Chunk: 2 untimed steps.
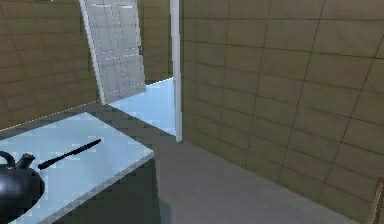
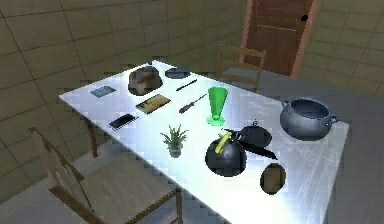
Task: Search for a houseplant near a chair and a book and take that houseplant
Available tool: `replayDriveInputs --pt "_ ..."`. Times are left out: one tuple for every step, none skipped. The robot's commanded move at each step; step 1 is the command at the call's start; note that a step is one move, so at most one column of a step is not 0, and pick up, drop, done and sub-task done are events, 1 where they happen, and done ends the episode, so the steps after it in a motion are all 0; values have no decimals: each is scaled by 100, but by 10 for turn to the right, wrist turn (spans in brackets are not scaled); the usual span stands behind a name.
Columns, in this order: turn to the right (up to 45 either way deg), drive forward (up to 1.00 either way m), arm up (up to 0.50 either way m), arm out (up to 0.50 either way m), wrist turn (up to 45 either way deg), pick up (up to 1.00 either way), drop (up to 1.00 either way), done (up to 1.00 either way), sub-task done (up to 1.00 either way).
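A small houseplant (image 2: 175, 140), green spiky leaves in a little pot, stands on the pale table (image 2: 300, 170) near its front edge. A wooden chair (image 2: 75, 185) is drawn up to the table just in front of and left of the plant. A flat tan book-like thing (image 2: 152, 104) lies farther in on the table, beyond the plant. A second wooden chair (image 2: 243, 68) stands at the table's far side.
The table also bears a green vase (image 2: 217, 104), black kettle (image 2: 228, 155), grey pot (image 2: 307, 117), brown lump (image 2: 146, 79) and small dark flat things. A brown door (image 2: 280, 35) stands behind. Ahead are the table corner (image 1: 110, 150), an open white door (image 1: 115, 45) and a tiled wall (image 1: 290, 90).
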Motion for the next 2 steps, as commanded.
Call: replayDriveInputs --pt "0 0 50 0 0 0 0 0 0" --pt "0 0 26 0 0 0 0 0 0"
